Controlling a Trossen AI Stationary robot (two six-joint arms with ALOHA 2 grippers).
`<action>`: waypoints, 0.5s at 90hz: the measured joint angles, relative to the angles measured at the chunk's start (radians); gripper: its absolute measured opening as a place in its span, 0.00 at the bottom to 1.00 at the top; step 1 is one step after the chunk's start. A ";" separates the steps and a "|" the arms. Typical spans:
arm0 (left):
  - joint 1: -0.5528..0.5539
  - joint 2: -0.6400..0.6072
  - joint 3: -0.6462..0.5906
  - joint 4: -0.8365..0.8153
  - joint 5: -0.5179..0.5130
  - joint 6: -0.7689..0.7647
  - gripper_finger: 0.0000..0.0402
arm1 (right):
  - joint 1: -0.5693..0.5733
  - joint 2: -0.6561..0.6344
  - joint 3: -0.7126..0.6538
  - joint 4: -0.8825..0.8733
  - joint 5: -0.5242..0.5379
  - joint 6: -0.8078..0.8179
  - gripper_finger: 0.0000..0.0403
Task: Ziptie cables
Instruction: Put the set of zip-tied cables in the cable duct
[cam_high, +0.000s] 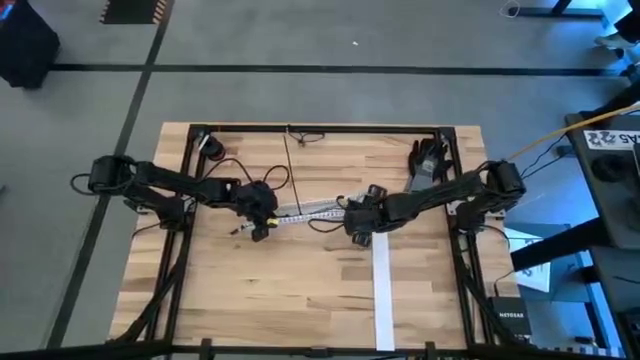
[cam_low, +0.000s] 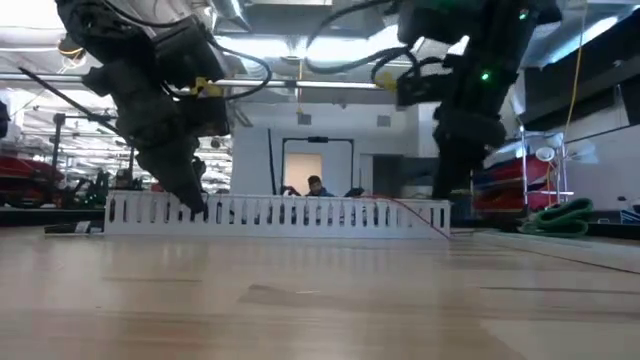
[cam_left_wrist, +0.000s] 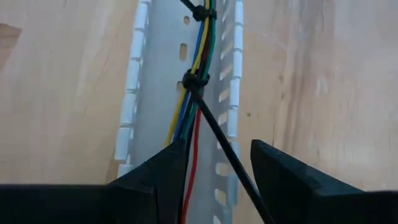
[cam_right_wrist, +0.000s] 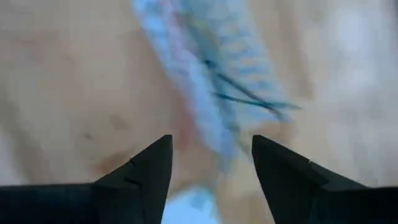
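Note:
A white slotted cable duct (cam_high: 310, 209) lies on the wooden table between my two grippers. Inside it run the cables (cam_left_wrist: 198, 59), thin yellow, blue, green and red wires, bound by two black zip ties (cam_left_wrist: 194, 81). The nearer tie's long black tail (cam_left_wrist: 227, 152) runs back between the open fingers of my left gripper (cam_left_wrist: 217, 152), which stands low over the duct's left end (cam_low: 195, 208). My right gripper (cam_right_wrist: 211, 146) hovers open at the duct's right end (cam_high: 355, 222). Its view is blurred and shows the duct (cam_right_wrist: 205, 81) and dark tie tails (cam_right_wrist: 249, 96) ahead.
A zip tie's thin black tail stands up from the duct, and a red-tipped object (cam_high: 212, 148) sits at the far left. A black tool (cam_high: 428, 160) lies at the far right. White tape (cam_high: 383, 290) runs to the near edge. A black frame (cam_high: 320, 128) borders the table.

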 joint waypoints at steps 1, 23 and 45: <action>0.000 0.000 0.000 0.002 0.000 0.000 0.43 | 0.000 -0.003 0.000 -0.004 0.008 0.002 0.53; 0.000 0.000 0.000 0.014 0.000 0.002 0.43 | 0.000 -0.033 -0.005 -0.006 0.054 -0.001 0.53; 0.000 0.000 0.001 0.035 0.000 0.014 0.43 | 0.000 -0.030 -0.043 0.042 0.025 0.001 0.53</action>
